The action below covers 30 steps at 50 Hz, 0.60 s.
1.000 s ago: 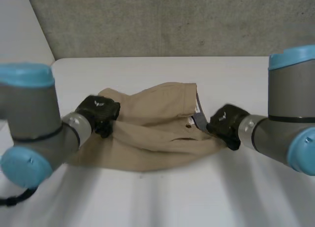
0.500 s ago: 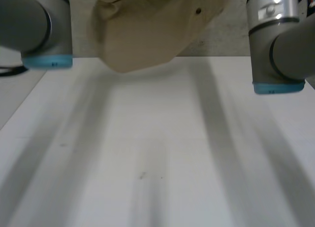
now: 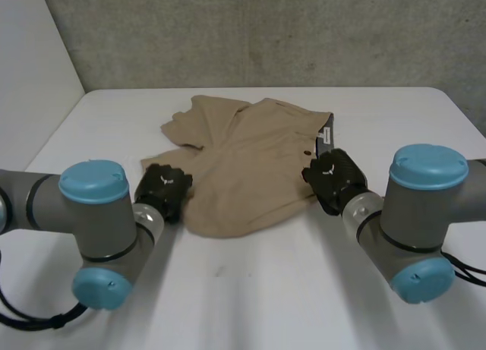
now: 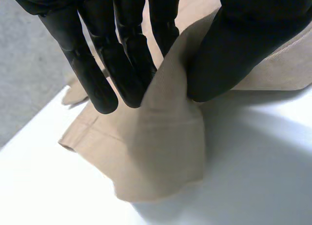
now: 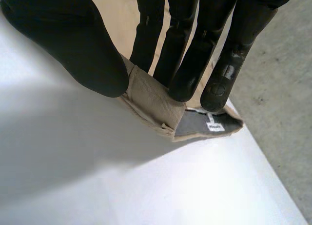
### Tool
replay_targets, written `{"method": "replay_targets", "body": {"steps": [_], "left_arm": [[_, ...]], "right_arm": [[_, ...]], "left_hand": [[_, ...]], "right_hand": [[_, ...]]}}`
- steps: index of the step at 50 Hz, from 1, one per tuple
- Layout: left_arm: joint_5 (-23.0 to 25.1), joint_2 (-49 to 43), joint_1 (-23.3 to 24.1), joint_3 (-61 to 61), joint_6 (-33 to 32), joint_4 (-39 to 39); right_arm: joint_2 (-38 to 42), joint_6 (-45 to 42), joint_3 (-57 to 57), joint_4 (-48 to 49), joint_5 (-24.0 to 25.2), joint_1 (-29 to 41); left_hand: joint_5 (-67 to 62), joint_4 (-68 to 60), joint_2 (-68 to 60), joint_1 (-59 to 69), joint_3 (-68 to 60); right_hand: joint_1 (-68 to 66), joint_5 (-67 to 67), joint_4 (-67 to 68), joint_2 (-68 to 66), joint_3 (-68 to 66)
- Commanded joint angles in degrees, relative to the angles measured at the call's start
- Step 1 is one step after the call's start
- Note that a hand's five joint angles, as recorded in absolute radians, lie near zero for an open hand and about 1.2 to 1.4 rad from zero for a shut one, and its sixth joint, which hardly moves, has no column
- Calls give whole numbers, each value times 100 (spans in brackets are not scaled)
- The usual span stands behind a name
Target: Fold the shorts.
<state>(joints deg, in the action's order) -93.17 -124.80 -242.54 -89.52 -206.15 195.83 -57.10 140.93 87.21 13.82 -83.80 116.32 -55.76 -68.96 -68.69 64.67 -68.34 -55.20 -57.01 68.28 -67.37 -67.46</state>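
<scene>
**Shorts pinched at both ends**

From the head view the tan shorts [image 3: 243, 164] lie crumpled mid-table [image 3: 266, 304], with the left hand [image 3: 163, 190] and right hand [image 3: 332, 179] low at opposite edges, backs up. The wrist views show the actual grips. The left thumb and straight fingers [image 4: 124, 64] squeeze a hem fold. The right pinches the waistband [image 5: 151, 100], its label [image 5: 213, 127] just beside the fingertips.

On left hand [image 3: 163, 189] and right hand [image 3: 332, 179], fingers [image 4: 124, 64] tight against thumbs [image 4: 229, 49].
</scene>
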Motion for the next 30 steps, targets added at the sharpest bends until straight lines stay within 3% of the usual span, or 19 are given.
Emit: {"method": "replay_targets", "body": {"steps": [1, 2, 7, 11, 17, 21, 26, 30], "left_arm": [[0, 1061, 128, -267, -4, -554], [0, 1167, 111, -302, -4, -572], [-9, 1651, -30, -487, -48, -668], [0, 2029, -284, -654, -31, -730], [97, 2442, -399, -1031, 4, -818], [386, 2741, -487, -1514, 31, -871], [852, 2952, -505, -2139, 39, -879], [1134, 2926, -522, -2491, 110, -879]], "right_arm": [[-582, -4, 560, -353, 83, -154], [-618, -4, 612, -440, 91, -180], [-828, -48, 867, -994, 285, -373], [-1258, 74, 1008, -995, 320, -759], [-1576, 856, 1061, -872, 364, -1085], [-1567, 1498, 1123, -846, 662, -1165], [-1523, 1596, 1184, -837, 874, -1147], [-1471, 1578, 1193, -837, 874, -1130]], "left_hand": [[-238, 81, 55, 348, 19], [185, 504, 477, -75, 442], [2725, 3044, 3018, -2615, 2983], [3485, 3804, 3778, -3375, 3743], [3469, 3788, 3762, -3359, 3727], [3301, 3621, 3594, -3192, 3559], [1369, 1688, 1662, -1259, 1627], [1231, 1551, 1524, -1122, 1489]], "right_hand": [[-2480, -1299, 1172, -1263, -1254], [-2480, -1299, 1172, -1263, -1254], [2950, 4131, -4258, 4167, 4176], [4122, 5303, -5430, 5339, 5348], [4092, 5272, -5399, 5308, 5318], [4075, 5255, -5382, 5291, 5301], [4075, 5255, -5382, 5292, 5301], [4058, 5238, -5365, 5275, 5284]]}}
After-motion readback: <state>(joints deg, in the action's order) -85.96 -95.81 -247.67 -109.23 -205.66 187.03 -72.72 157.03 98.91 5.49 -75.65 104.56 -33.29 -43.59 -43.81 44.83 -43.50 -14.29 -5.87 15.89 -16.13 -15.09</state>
